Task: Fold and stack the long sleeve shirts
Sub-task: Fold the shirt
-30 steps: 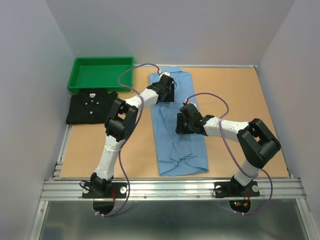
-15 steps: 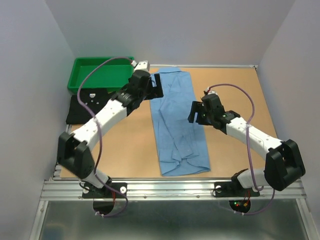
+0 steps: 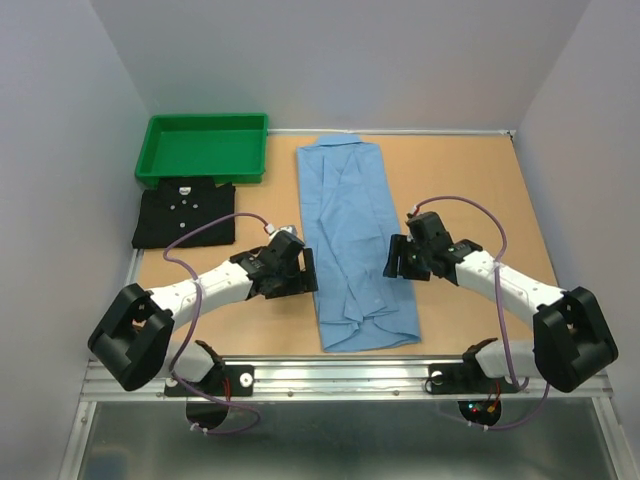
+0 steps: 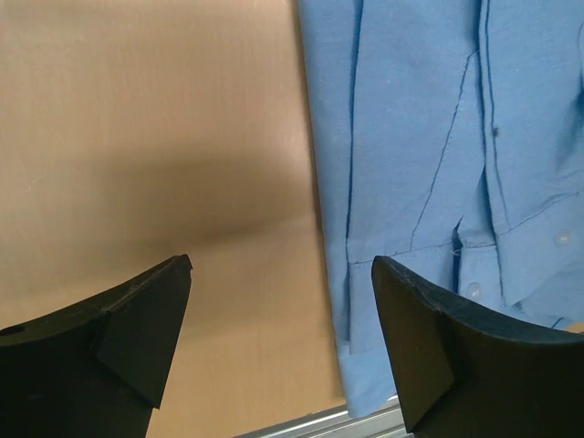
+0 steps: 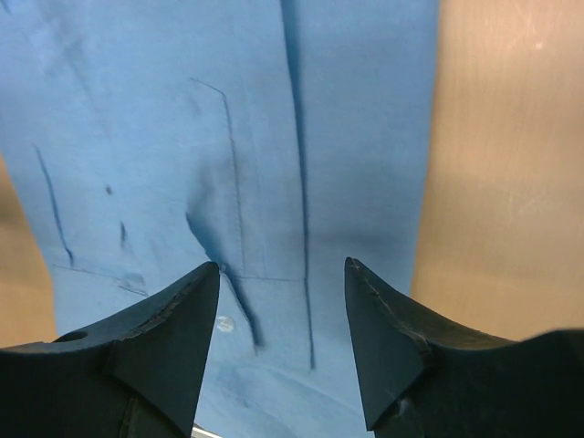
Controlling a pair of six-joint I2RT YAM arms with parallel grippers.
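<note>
blue shirt is a long strip on the table, axis near-to-far — left gripper just off its left edge, right gripper over the right edge — both spread, holding nothing.

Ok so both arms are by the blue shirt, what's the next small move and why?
Probably lower both grippers to pinch the light blue shirt at its two side edges. It lies flat as a long strip, not yet a rectangle like the folded black shirt. The left gripper hangs open over its left edge, the right gripper open over its right side, neither holding cloth.
</note>
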